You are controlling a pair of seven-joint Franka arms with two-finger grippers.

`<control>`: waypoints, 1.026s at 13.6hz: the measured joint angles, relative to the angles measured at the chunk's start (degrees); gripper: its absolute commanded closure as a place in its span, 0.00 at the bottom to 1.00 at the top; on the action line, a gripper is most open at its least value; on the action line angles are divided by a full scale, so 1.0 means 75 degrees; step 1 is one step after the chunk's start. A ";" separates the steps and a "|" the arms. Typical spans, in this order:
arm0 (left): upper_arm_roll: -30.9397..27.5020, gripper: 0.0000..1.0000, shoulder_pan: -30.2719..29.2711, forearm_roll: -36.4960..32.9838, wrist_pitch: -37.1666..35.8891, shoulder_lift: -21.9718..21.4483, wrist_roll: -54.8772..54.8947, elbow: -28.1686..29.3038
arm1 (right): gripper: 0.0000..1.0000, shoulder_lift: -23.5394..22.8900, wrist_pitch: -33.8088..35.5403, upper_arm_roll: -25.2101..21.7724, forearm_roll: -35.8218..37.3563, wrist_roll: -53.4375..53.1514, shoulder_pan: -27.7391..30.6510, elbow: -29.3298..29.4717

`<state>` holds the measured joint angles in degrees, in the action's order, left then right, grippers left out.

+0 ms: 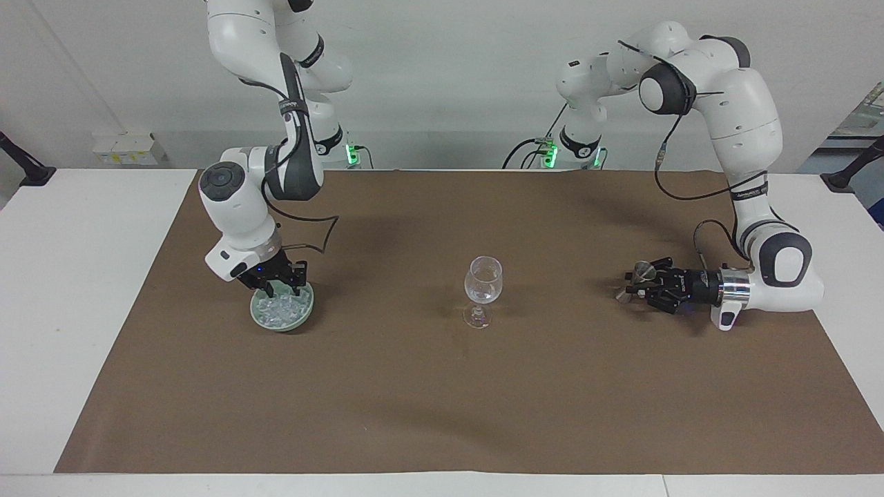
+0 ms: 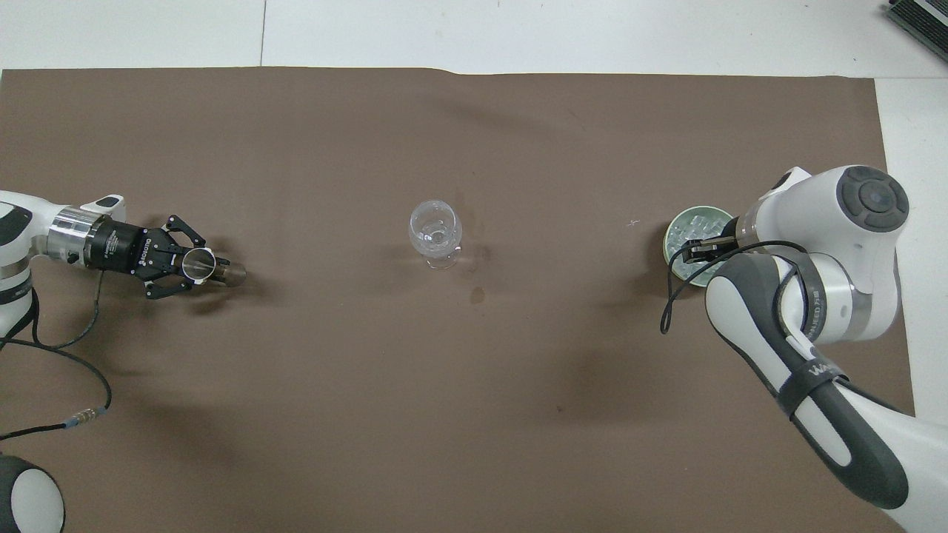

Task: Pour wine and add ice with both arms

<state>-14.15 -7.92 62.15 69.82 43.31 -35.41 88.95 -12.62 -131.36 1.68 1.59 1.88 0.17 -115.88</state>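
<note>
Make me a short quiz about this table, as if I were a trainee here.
1. True or false: the wine glass stands upright near the middle of the brown mat.
2. Pick one: the right gripper is over A) the green bowl of ice, B) the wine glass, C) bare mat.
3. In a few words: what is at the left gripper, low over the mat toward the left arm's end of the table?

Key:
1. True.
2. A.
3. A small metal cup.
</note>
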 measured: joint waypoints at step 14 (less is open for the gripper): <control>-0.0345 0.00 0.0003 -0.0500 -0.0096 -0.0173 0.0060 -0.0606 | 0.93 -0.0023 -0.0173 0.0013 0.0002 0.0180 -0.0174 -0.0020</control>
<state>-16.73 -7.90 58.41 69.10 42.01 -34.96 84.40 -12.79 -132.66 1.78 1.60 3.23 -1.14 -116.03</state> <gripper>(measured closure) 0.000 0.617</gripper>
